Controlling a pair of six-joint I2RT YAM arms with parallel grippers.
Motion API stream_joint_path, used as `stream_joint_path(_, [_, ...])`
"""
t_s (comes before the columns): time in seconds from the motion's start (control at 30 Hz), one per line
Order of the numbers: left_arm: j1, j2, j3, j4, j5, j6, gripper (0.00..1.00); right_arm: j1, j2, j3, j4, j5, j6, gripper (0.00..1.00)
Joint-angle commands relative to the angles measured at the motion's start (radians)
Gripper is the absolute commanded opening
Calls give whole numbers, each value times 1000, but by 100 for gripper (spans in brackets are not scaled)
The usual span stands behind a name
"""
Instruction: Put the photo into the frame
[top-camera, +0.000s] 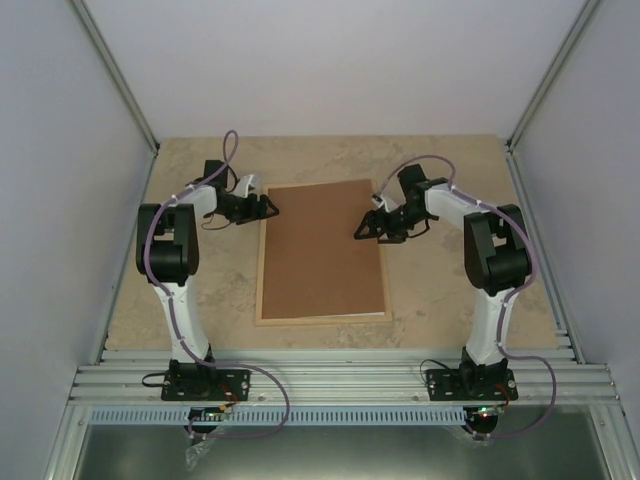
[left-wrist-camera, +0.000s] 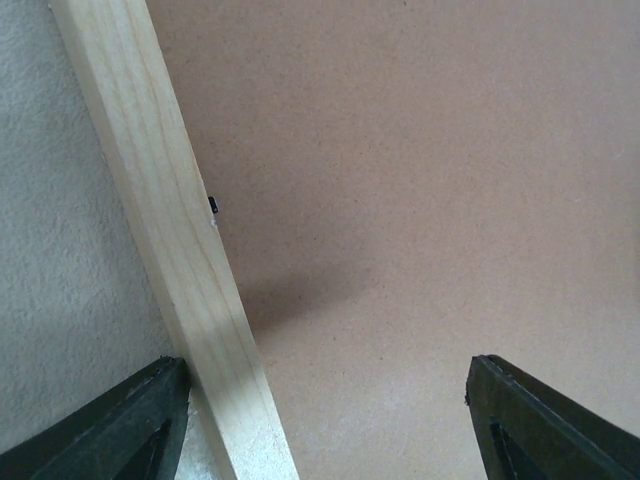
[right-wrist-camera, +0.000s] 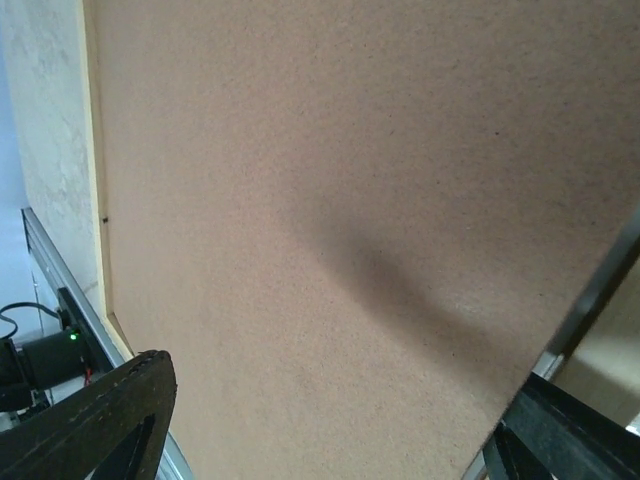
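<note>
Frame (top-camera: 261, 270) face down on table (top-camera: 430, 290), brown backing panel (top-camera: 322, 250) askew, not yet seated within its slats; photo not visible, likely already beneath the panel, so little seems left; left gripper (top-camera: 268, 207) and right gripper (top-camera: 362, 228) over the far corners, jaws wide apart, holding nothing.

The backing panel (top-camera: 322, 250) is covering the inside of the frame (top-camera: 261, 270) and hiding whatever is lying beneath. In both wrist views the bottom edge is cropping the left gripper (left-wrist-camera: 325, 370) and right gripper (right-wrist-camera: 345, 380) to finger stubs. A dark speck (left-wrist-camera: 213, 205) beside the frame's rail is showing too small to identify
</note>
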Motion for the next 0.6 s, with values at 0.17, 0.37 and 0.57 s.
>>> stream_joint_path(0.17, [0,19,-36,-23,-78,-18,79,31,-20,31,-74,71,-95,88])
stream_joint_path(0.37, [0,25,-30,-21,-81,-21,79,30,-57,40,-96,136,-128,91])
stream_joint_path(0.57, [0,34,-17,-29,-83,-18,79,27,-77,40,-117,159,-159,92])
